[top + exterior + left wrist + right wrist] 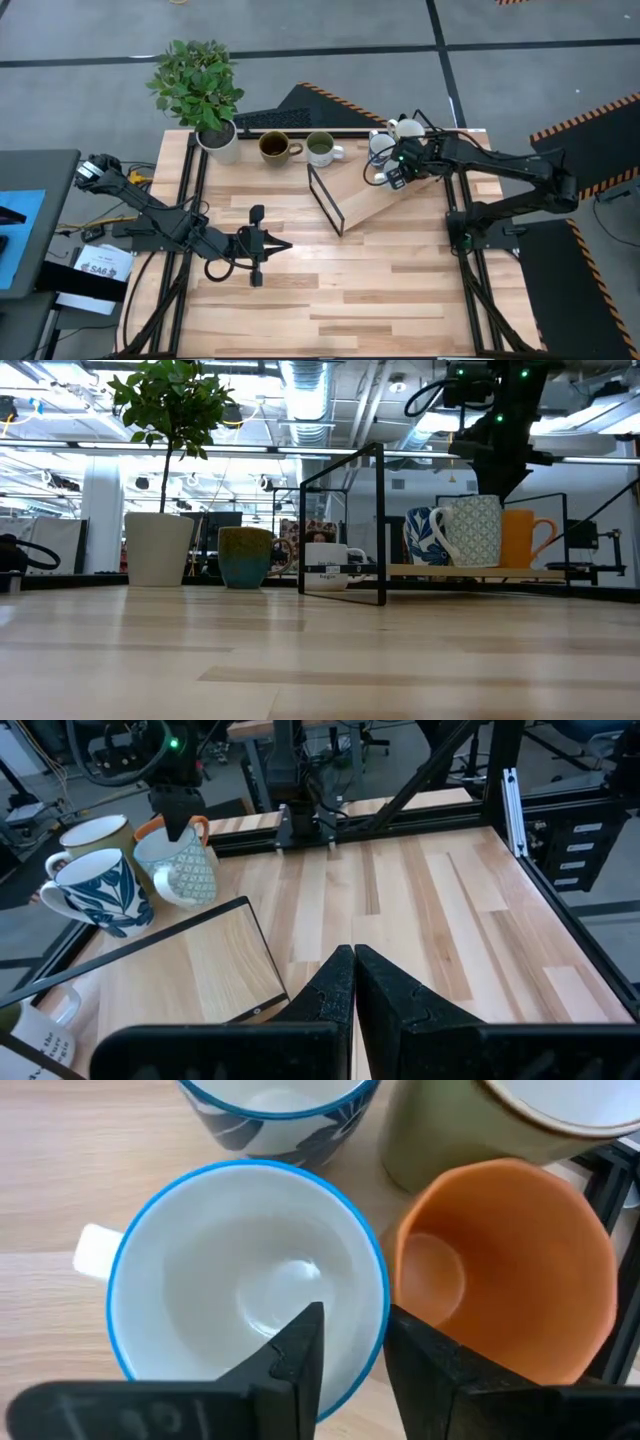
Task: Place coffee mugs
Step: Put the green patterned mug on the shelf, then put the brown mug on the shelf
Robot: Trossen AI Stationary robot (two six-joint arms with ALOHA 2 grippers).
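Overhead, table-level, two wrist views; shared mugs [470,532].

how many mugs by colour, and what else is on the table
brown mug: 1
pale mug, green inside: 1
blue leaf-patterned mug: 1
blue-rimmed patterned mug, right gripper fingers over its rim: 1
orange mug: 1
olive-green mug: 1
mugs total: 6
white pot with plant: 1
wooden shelf with black wire frame: 1
total: 8

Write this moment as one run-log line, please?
right gripper: part open over rim of blue-rimmed mug, beside orange mug | left gripper: shut, idle over table
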